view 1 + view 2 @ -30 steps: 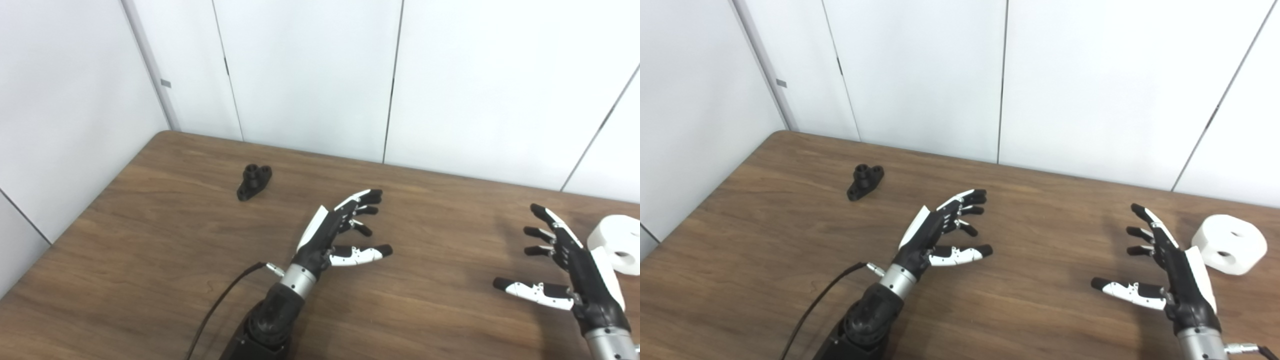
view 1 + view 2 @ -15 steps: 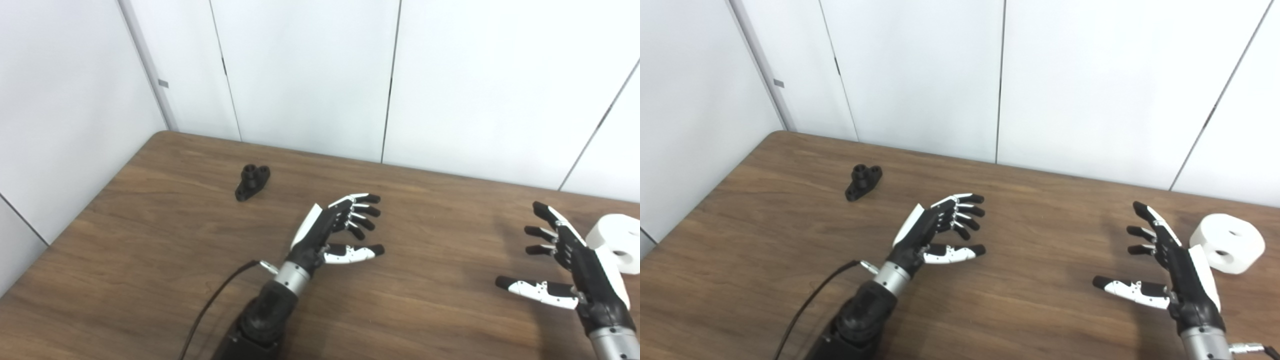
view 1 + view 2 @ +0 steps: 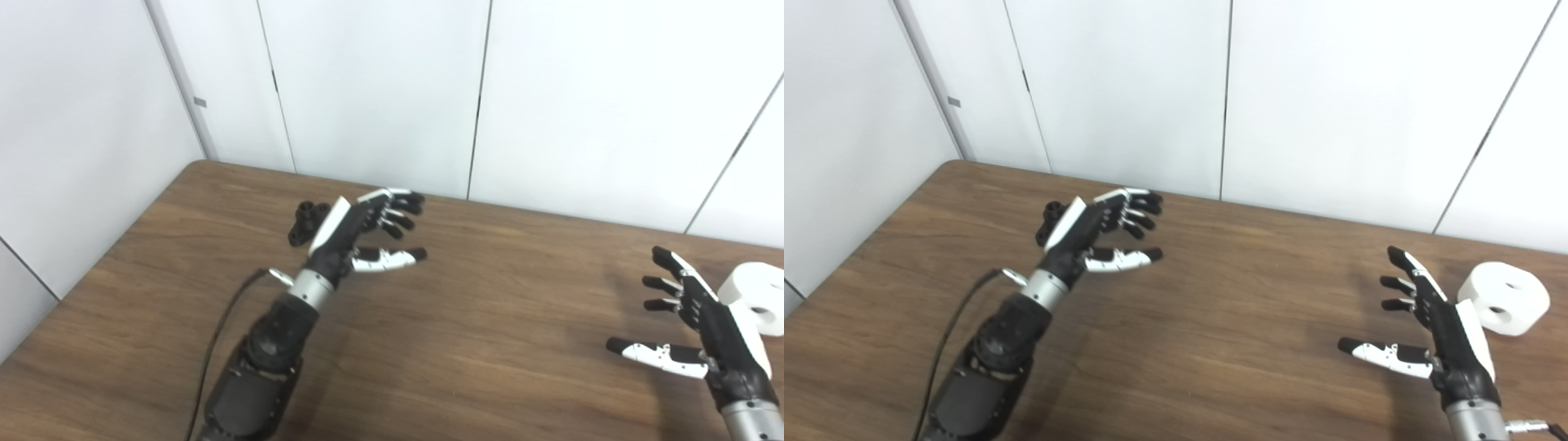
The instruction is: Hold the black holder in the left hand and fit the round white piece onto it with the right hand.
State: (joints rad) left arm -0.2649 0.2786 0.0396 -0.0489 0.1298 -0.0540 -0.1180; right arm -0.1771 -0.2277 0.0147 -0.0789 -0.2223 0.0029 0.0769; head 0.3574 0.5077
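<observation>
The left robot hand (image 3: 358, 229) is now reaching farther across the tabletop (image 3: 490, 294) than a second ago, hovering just right of the black holder (image 3: 304, 222), fingers spread and holding nothing. The holder is lying far left, long axis running near-left to far-right, its right end hidden behind the hand. The right robot hand (image 3: 1433, 324) is staying put, open, beside the round white piece (image 3: 1507, 299), holes facing the camera, cut off in the left eye view.
</observation>
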